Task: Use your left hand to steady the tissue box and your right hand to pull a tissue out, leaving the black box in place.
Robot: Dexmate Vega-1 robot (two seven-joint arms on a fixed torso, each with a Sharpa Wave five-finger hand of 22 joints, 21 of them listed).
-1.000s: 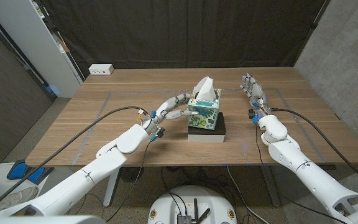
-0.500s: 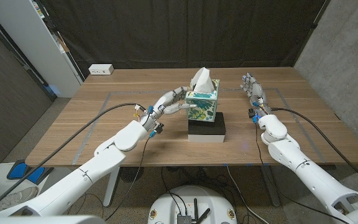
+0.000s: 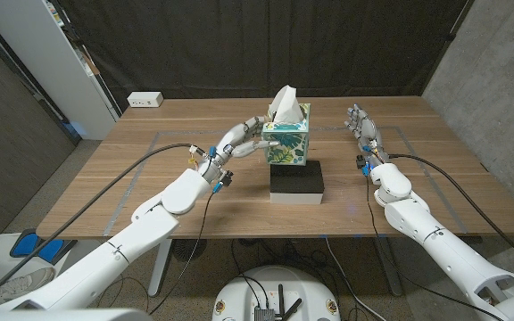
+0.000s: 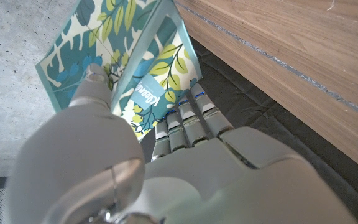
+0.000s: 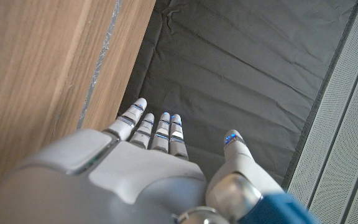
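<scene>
The tissue box [image 3: 286, 143], teal with a leaf print and a white tissue [image 3: 284, 102] sticking out of its top, hangs tilted above the black box [image 3: 297, 183]. My left hand [image 3: 242, 140] grips the tissue box by its left side; in the left wrist view the fingers [image 4: 185, 118] and thumb clasp the leafy box [image 4: 135, 81]. The black box lies on the table [image 3: 150, 169] in front of and below the tissue box. My right hand [image 3: 361, 125] stands to the right of both boxes with straight fingers, holding nothing; the right wrist view shows this hand [image 5: 148, 162] the same way.
A white power strip [image 3: 145, 100] lies at the table's far left edge. A white cabinet [image 3: 52, 62] stands beyond the left corner. Tape lines mark a rectangle on the wood. A black curtain hangs behind the table.
My left hand has lifted the tissue box off the black box, up and slightly to the left. The black box stays in place. The right hand has not moved.
</scene>
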